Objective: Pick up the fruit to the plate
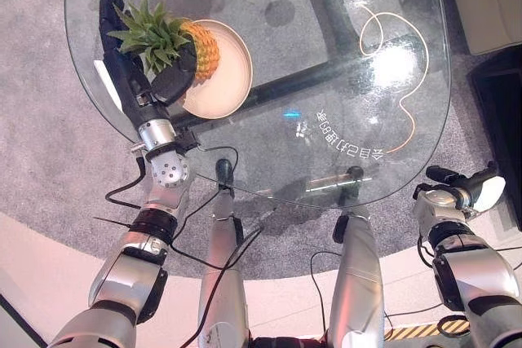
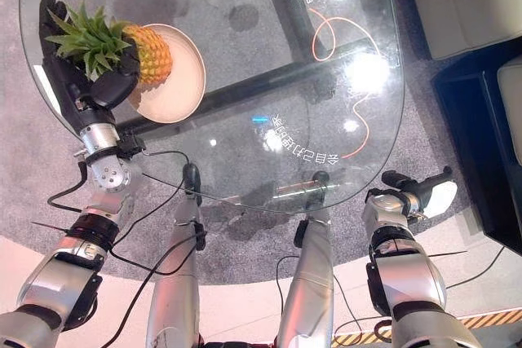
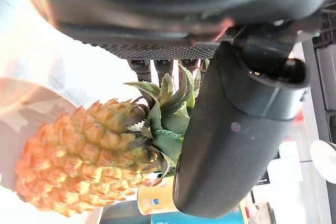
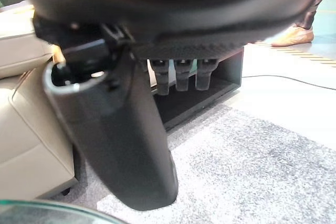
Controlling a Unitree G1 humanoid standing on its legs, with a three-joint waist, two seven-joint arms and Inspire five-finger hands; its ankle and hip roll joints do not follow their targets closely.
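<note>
Gripping pineapple (image 1: 201,49) crown over plate (image 1: 231,79), left hand (image 1: 129,79) fingers (image 3: 157,68) mostly open.

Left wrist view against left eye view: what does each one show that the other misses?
The left wrist view alone shows, from close up, the thumb lying against the pineapple's leafy crown. The left eye view alone shows most of the glass table, the right hand off its edge, and the plate's full round shape. Both share the left hand, the pineapple and the plate.
</note>
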